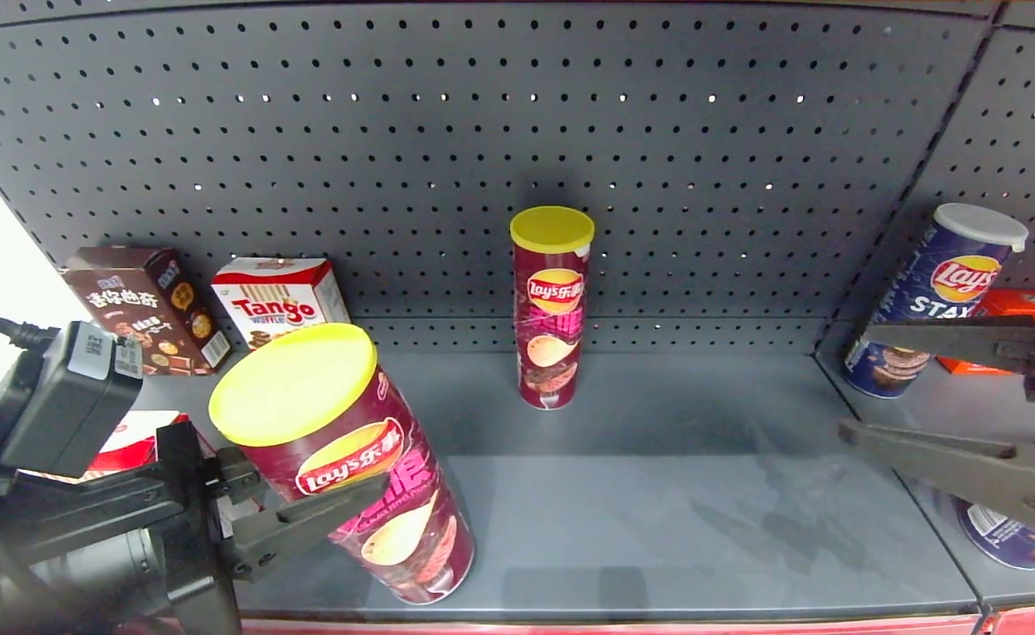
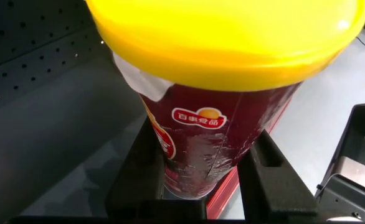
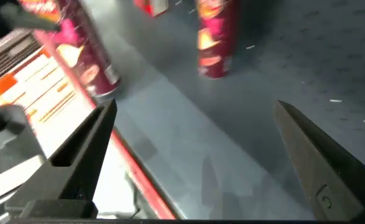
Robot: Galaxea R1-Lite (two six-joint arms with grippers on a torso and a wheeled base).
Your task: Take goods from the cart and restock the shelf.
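Note:
My left gripper (image 1: 318,481) is shut on a maroon chips can with a yellow lid (image 1: 349,467), gripping it around the middle. The can tilts, its base low over the front left of the grey shelf (image 1: 658,494), near the front edge. From the left wrist the same can (image 2: 226,124) shows between the two black fingers (image 2: 139,177). A second maroon can (image 1: 552,309) stands upright at the back middle, against the pegboard. At the right, my right gripper (image 1: 857,381) hangs open over the shelf with nothing in it. The right wrist view shows that gripper (image 3: 195,106), the upright can (image 3: 217,37) and the held can (image 3: 86,56).
A brown biscuit box (image 1: 142,304) and a white wafer box (image 1: 279,300) lean at the back left. A red-and-white box (image 1: 138,441) lies behind my left arm. The neighbouring bay on the right holds two blue cans (image 1: 932,300) (image 1: 1011,534) and an orange box (image 1: 1029,304). Bare shelf spans the middle.

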